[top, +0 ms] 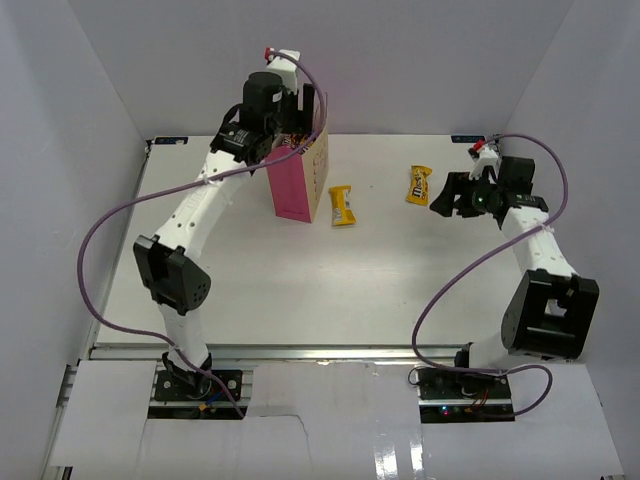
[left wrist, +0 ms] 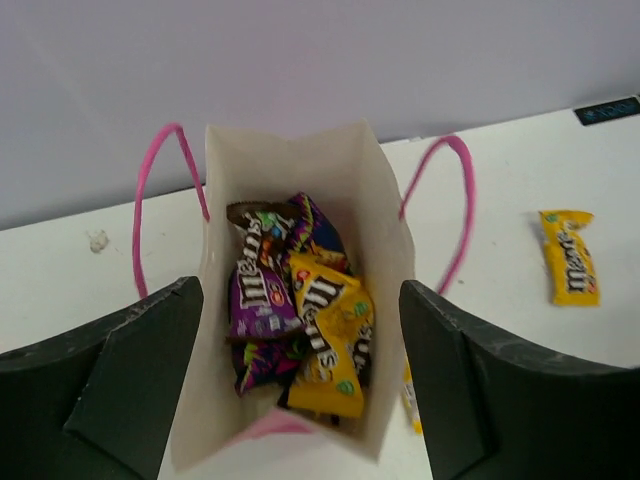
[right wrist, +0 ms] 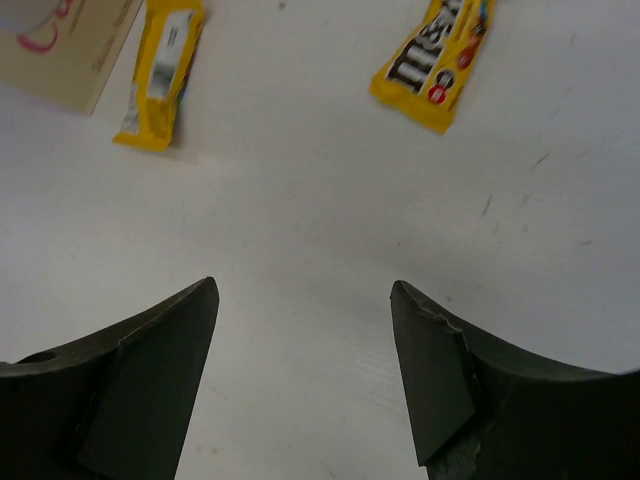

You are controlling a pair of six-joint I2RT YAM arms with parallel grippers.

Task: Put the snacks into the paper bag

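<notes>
My left gripper gaped wide above the upright pink paper bag by the far edge; my right gripper, angled downward, gaped too.

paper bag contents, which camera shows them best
Left wrist: it looks straight down into the open paper bag, showing the packs inside. Top external shows mostly its outside, the left arm over its mouth. Right wrist catches just one corner.

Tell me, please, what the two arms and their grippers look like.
The left arm and right arm have white links with black joint housings. A purple cable loops along each. The left gripper and right gripper have dark, wedge-shaped jaws.
</notes>
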